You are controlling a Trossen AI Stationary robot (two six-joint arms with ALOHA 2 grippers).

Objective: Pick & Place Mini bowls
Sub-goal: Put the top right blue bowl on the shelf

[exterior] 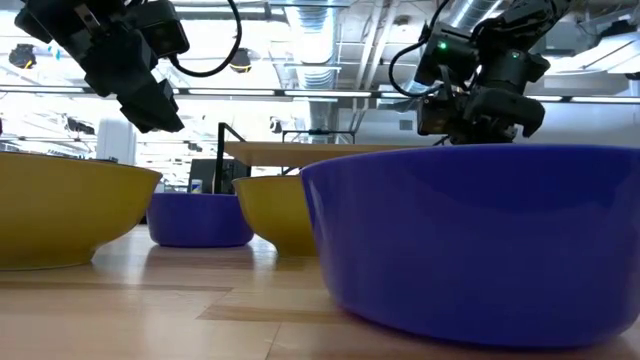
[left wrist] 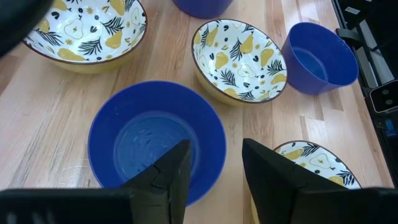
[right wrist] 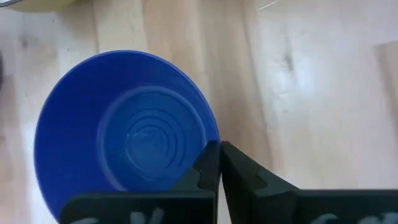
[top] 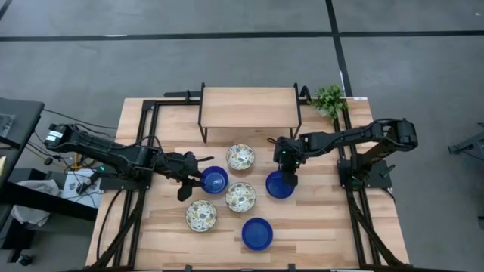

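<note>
On the wooden table (top: 318,227), the left gripper (left wrist: 214,168) hovers with fingers parted over the rim of a blue bowl (top: 215,180), gripping nothing. Patterned bowls (top: 240,196) sit mid-table beside it. Rightward, the right gripper (right wrist: 214,163) appears pinched onto the rim of another blue bowl (right wrist: 118,124), fingers nearly together

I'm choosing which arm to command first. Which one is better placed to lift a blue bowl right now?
Probably the right. The right gripper is already pinched on the rim of a blue bowl. The left gripper is open, straddling the rim of another blue bowl.
</note>
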